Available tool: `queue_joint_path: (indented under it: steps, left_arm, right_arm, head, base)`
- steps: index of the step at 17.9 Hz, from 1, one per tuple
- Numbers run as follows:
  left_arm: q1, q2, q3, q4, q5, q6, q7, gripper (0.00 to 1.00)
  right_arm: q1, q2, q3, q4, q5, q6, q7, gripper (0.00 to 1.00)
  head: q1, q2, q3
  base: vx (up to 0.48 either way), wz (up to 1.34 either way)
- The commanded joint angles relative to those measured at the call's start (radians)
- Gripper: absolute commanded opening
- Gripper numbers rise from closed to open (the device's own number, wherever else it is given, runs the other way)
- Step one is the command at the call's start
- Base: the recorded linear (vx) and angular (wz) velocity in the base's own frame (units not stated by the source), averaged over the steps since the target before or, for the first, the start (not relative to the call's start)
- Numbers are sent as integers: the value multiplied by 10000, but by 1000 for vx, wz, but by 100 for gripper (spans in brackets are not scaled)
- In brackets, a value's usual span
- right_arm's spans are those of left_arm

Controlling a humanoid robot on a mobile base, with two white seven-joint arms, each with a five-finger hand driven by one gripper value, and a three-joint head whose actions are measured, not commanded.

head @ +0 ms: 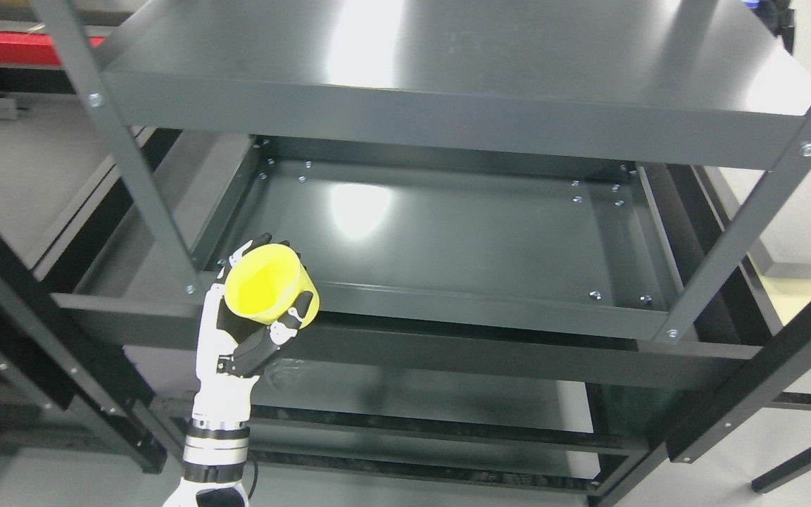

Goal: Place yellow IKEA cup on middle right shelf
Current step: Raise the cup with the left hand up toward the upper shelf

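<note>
Yellow cup (269, 283) is sitting clamped in my left hand (243, 331), before the middle shelf's (448, 239) front left corner.
I'm risking clipping that front lip, knocking the tilted cup loose.

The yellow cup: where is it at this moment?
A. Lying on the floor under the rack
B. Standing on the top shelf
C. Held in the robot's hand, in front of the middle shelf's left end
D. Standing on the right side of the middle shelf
C: the left hand has its fingers wrapped around the yellow cup, tilted with its mouth toward the camera, at the front lip of the middle shelf.
</note>
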Motion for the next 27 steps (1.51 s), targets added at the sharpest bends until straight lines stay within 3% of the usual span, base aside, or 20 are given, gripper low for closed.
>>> queue_joint_path:
  steps: [1,5,9,12,16,20,22,24,27]
  left_arm:
    - [-133,175,-834,-353,25,-463,-55,0]
    - [-73,175,-1998,-553,10,-816,-131,0]
    - [-42,323,-3134,-615,-5,-1261,-1417,1]
    - [-347,323,-3810,-645,-5,-1308,-1650,1]
    - [-1419,262,-4745,-645,-5,-1828,-1666,1]
    - [-3594,175,-5451,-645,10,-1922,-1635,0]
    - [-4867,175,-6079,-645,25,-1876,-1254,0]
    - [-6278,175,-6815,-645,71,-1845,441,0]
    - [-7890,175,-6835,-645,87,-1311,2424,0]
  right_arm:
    - [140,-175,169,0,-245,7,7,99]
    - [140,-175,169,0,-245,-8,7,99]
    - [140,-175,169,0,-245,7,7,99]
    - [140,-175,169,0,-245,7,7,99]
    - [140,-175,169,0,-245,7,7,99]
    - [140,-175,169,0,-245,7,7,99]
    - [140,-175,169,0,-245,7,7,99]
    - [140,-175,169,0,-245,7,7,99]
    - [140,-175,184,0,-245,7,7,99]
  head:
    - [0,0,0]
    - [0,0,0]
    - [0,0,0]
    - [0,0,0]
    - [0,-1,0]
    - [0,0,0]
    - [0,-1,0]
    - [0,-1,0]
    - [0,0,0]
  base:
    - [74,-176]
    - [68,-151]
    - [56,-89]
    - [24,15]
    - [-2,19]
    - [10,0]
    - [23,22]
    - [24,31]
    - [32,48]
